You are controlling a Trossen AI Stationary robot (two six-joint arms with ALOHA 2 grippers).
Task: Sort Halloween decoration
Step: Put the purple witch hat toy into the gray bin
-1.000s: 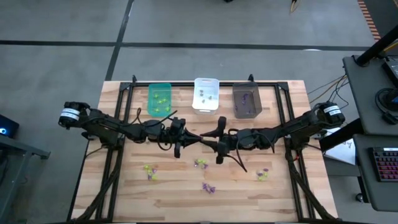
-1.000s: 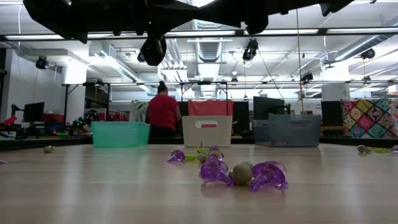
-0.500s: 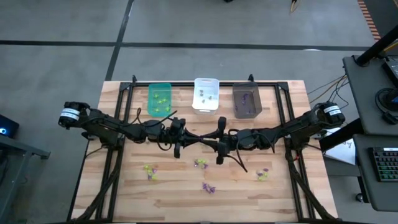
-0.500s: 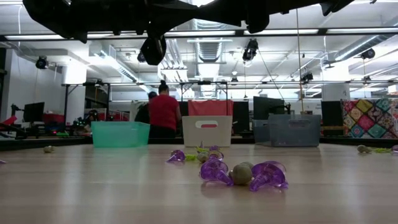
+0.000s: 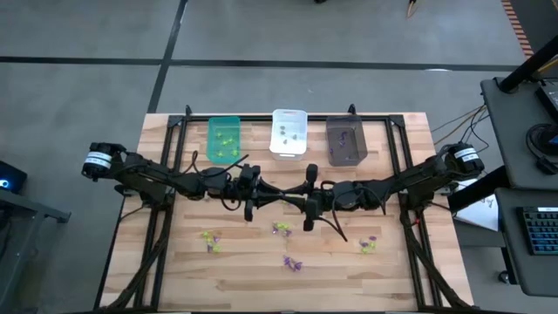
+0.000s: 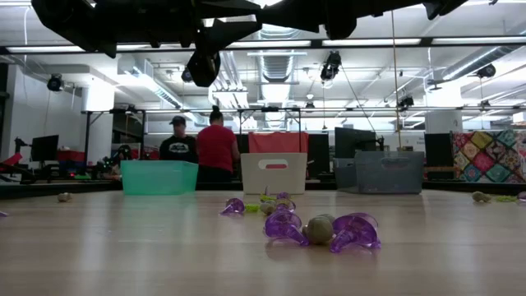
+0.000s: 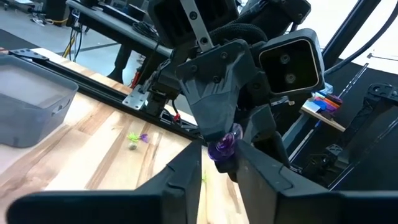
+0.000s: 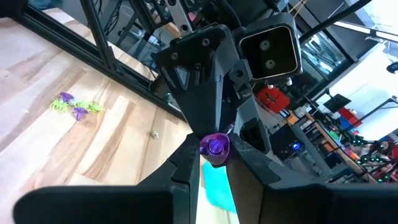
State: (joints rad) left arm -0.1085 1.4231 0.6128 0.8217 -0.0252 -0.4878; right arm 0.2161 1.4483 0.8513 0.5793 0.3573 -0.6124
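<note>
- Fingers of the right gripper (image 8: 214, 163) are pinched narrowly on a small purple spiky plastic trinket (image 8: 214, 147), held at their tips above the middle of the table.
- Tip to tip with it, the left gripper (image 7: 217, 160) has its fingers a narrow gap apart; the same trinket sits at the mouth of that gap.
- Below the meeting grippers, on the pale wooden slatted table (image 5: 174, 262), lies a purple and yellow-green cluster of trinkets (image 5: 281, 229), with another purple cluster (image 5: 293, 262) farther toward the near edge.
- Well off to the left arm's side lies a yellow-green cluster (image 5: 209, 237); to the right arm's side, a mixed cluster (image 5: 368, 245).
- Beyond the grippers, along the far edge, stand a green rectangular bin (image 5: 224, 139), a white bin (image 5: 289, 133) and a dark grey bin (image 5: 345, 141), each with trinkets inside.
- Farther back in the room, past the bins, stand a person in red (image 6: 217, 148) and a person in a dark shirt (image 6: 177, 148).
</note>
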